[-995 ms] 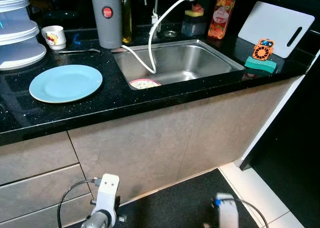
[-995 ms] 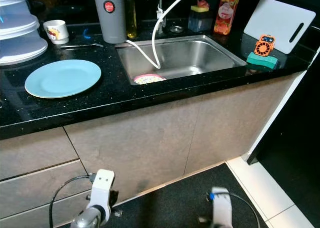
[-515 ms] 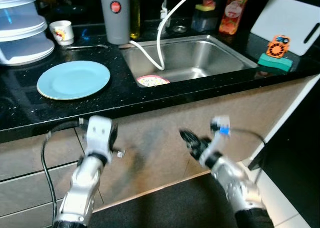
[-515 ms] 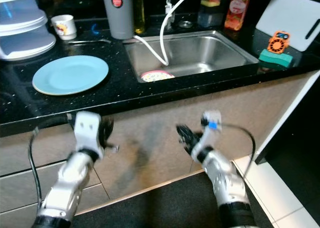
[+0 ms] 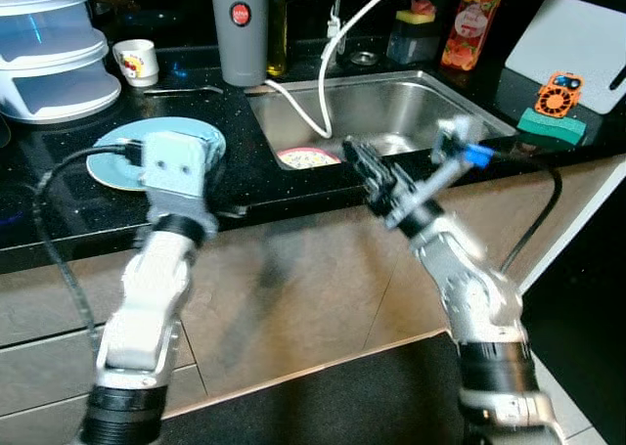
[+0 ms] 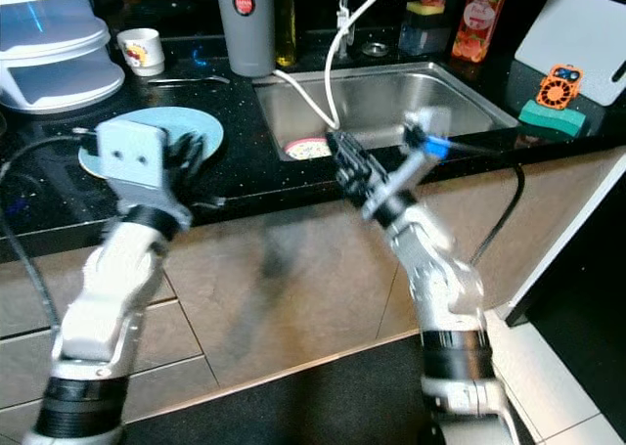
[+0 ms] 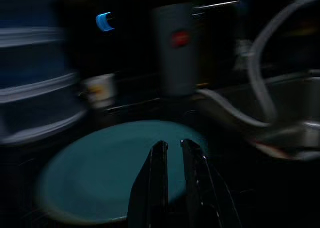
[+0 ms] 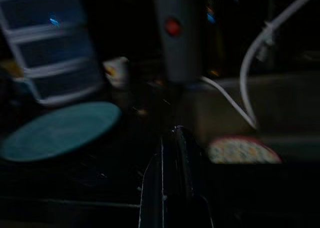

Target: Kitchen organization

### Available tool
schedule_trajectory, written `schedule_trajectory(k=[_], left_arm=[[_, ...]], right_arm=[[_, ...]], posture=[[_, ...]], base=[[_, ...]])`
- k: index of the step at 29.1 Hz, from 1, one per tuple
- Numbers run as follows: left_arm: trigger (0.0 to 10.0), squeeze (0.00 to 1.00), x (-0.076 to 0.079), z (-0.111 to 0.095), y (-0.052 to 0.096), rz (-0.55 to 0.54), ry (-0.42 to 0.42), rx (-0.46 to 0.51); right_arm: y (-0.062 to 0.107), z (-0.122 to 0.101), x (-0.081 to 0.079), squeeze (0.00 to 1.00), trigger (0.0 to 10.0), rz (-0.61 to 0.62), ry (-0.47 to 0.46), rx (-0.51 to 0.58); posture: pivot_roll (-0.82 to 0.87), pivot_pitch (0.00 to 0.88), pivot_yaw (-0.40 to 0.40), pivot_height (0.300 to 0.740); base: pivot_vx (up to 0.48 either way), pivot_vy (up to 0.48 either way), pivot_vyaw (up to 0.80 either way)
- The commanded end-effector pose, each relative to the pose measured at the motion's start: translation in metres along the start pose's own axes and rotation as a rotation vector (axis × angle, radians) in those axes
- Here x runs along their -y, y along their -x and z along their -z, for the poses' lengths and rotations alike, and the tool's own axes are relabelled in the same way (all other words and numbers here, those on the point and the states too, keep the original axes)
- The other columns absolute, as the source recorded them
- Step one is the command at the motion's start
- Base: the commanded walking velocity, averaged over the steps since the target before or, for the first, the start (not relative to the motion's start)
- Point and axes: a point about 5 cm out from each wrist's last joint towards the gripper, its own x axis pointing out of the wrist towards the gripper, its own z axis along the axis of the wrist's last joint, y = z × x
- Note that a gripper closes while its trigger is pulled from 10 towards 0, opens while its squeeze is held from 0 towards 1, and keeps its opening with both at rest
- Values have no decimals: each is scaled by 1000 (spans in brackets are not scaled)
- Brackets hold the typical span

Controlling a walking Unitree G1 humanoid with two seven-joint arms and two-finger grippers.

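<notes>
Two grippers are hovering by the counter's [image 5: 293,196] front edge: left gripper [image 7: 172,146] slightly parted over the blue plate [image 7: 115,168], right gripper [image 8: 172,138] closed near the sink [image 5: 411,112].

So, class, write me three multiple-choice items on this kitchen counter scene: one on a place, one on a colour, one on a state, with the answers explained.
1. Where does the small patterned bowl lie?
A. in the steel sink
B. on the round plate
C. on the floor

2. What colour is the round flat plate on the black counter?
A. red
B. light blue
C. white

3. How do the left gripper's fingers stand?
A. wide apart
C. close together with a narrow gap
B. clamped on a cup

Answers: 1 A, the bowl sits at the sink's front corner; 2 B, it shows pale blue in both eye views; 3 C, the left wrist view shows a slim gap with nothing held.
</notes>
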Motion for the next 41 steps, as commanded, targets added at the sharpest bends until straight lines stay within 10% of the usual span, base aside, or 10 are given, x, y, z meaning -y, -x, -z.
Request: schedule_trajectory(k=[1, 11, 21, 41], left_arm=[[10000, 0, -5, -7, -4, -20, -13, 16], [10000, 0, -25, -17, -14, -76, -35, 22], [10000, 0, -4, -11, -20, 18, 16, -48], [10000, 0, 2, -8, -20, 47, 14, -82]], right_arm=[[-1, 3, 0, 0, 10000, 31, -13, -10], [-4, 10, 6, 0, 10000, 92, -65, -50], [-7, 18, 1, 106, 10000, 128, -66, -59], [-3, 19, 2, 0, 10000, 149, -77, -62]], posture=[[-25, 117, -6, 740], [-14, 115, -14, 740], [-9, 114, 21, 740], [-8, 102, 17, 740]], base=[[0, 0, 0], [0, 0, 0], [0, 0, 80], [0, 0, 200]])
